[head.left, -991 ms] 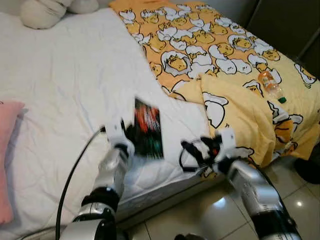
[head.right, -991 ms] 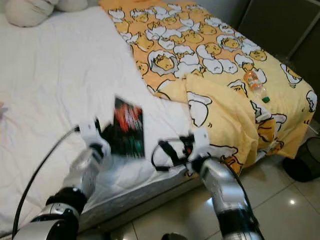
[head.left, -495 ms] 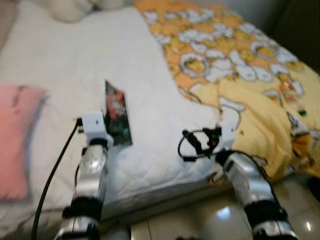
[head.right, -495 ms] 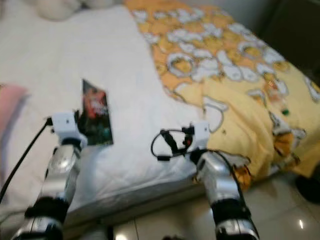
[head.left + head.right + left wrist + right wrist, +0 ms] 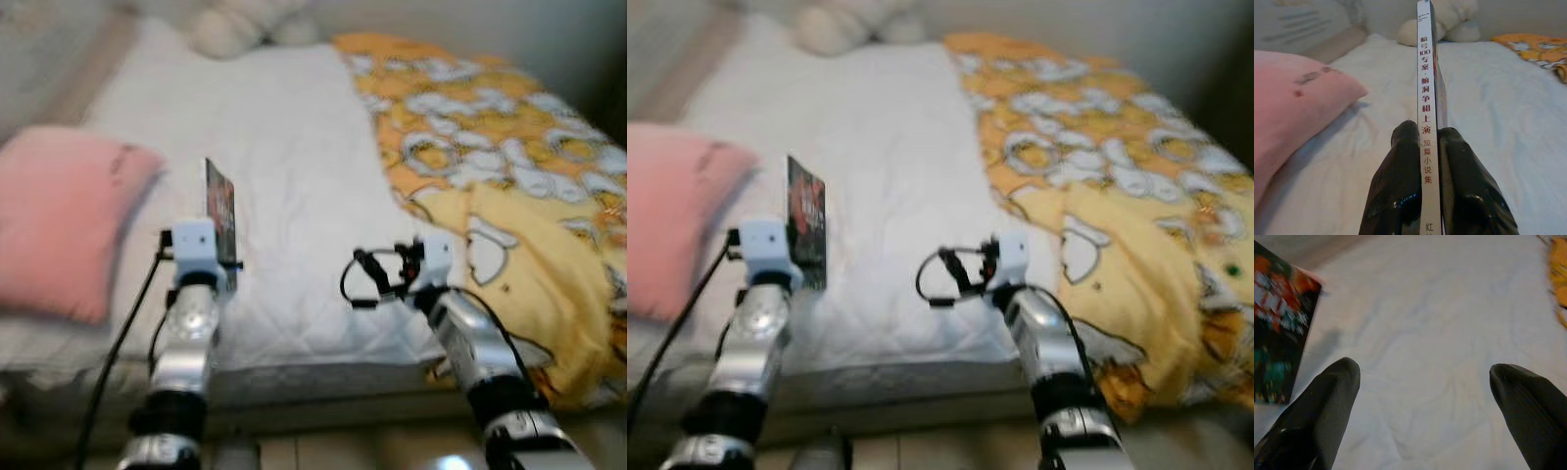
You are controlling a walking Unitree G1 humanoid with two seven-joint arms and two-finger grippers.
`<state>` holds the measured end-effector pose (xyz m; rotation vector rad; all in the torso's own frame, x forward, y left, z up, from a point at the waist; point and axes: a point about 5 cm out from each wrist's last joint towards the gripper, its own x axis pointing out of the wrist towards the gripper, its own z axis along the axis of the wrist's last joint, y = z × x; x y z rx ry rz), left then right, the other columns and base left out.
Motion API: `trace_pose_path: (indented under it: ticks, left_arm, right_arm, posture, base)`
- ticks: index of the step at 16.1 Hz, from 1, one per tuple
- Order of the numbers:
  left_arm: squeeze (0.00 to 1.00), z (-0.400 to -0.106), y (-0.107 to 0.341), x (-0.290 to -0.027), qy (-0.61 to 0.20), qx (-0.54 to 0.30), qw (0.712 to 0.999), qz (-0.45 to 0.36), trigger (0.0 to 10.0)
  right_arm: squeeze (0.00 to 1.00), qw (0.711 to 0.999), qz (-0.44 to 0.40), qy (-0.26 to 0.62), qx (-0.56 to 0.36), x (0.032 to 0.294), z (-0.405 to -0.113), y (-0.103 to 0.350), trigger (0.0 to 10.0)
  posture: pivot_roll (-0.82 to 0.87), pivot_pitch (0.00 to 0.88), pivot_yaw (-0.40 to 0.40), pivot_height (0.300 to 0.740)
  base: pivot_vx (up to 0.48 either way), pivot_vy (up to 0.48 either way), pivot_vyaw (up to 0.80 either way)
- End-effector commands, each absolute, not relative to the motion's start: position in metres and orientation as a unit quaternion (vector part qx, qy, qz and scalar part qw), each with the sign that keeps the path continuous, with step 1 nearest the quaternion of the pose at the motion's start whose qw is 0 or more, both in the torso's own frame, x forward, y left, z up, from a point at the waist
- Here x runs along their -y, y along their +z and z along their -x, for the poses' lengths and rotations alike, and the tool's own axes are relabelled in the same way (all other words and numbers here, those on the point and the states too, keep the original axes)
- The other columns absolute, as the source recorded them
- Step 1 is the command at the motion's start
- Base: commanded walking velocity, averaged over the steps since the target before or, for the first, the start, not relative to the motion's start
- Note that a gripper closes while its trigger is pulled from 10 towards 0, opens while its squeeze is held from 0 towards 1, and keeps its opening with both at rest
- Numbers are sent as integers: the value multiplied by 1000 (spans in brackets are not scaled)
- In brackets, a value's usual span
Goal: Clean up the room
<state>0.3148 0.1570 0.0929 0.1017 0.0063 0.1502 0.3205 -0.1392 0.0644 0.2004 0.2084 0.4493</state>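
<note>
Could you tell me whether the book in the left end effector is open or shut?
Shut: the book is pinched spine-on by the left end effector, no pages fanning out.

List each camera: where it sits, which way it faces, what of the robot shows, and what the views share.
Left eye view: on the head, looking forward and down at the bed; both silver arms show, the left gripper holding a book.
Right eye view: the same scene, from the head's other eye.
Left wrist view: along the fingers clamped on the book's spine, toward the pink pillow.
Right wrist view: along the open right gripper, over the white sheet.
Shared: the book and the sheet.
</note>
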Motion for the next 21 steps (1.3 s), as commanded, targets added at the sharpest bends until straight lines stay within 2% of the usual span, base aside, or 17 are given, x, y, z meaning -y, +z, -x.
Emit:
trace_pose_path:
  ticks: [1, 3, 7, 9, 12, 14, 15, 21]
  left_arm:
    - [0, -323, 113, -139, 51, 35, 996, -56, 10000]
    - [0, -323, 113, -131, 33, 30, 997, -60, 10000]
    - [0, -327, 102, -133, 26, -4, 998, -64, 10000]
    - [0, -334, 104, -136, -25, 7, 997, -69, 10000]
    - [0, -345, 111, -139, -41, 17, 996, -79, 10000]
    - [0, -349, 114, -141, -33, 20, 997, -64, 10000]
    - [0, -349, 114, -141, -35, 27, 997, -67, 10000]
    - [0, -339, 106, -139, -42, 43, 998, -29, 10000]
  right_arm:
    - [0, 968, -95, 210, -102, 146, -322, 64, 10000]
    - [0, 967, -87, 220, -99, 143, -320, 63, 10000]
    - [0, 968, -65, 225, -93, 146, -317, 61, 10000]
    - [0, 977, -34, 198, -74, 148, -317, 64, 10000]
    - [0, 990, -28, 138, -28, 151, -317, 72, 10000]
    - [0, 996, -39, 76, -7, 157, -314, 73, 10000]
    - [0, 999, -43, 4, 20, 170, -310, 77, 10000]
    - [0, 995, 41, -42, 78, 183, -292, 80, 10000]
  posture:
    - [173, 0, -82, 740]
    - [155, 0, -68, 740]
    - [142, 0, -59, 740]
    - [124, 0, -53, 740]
    - [104, 0, -43, 740]
    - [100, 0, -39, 740]
    - [99, 0, -39, 740]
    - [102, 0, -48, 740]
  base:
    - [0, -472, 481]
    - [0, -471, 456]
    - [73, -321, 450]
    - [0, 0, 0]
    - [0, 0, 0]
    - [0, 0, 0]
    - [0, 0, 0]
    - [0, 49, 0]
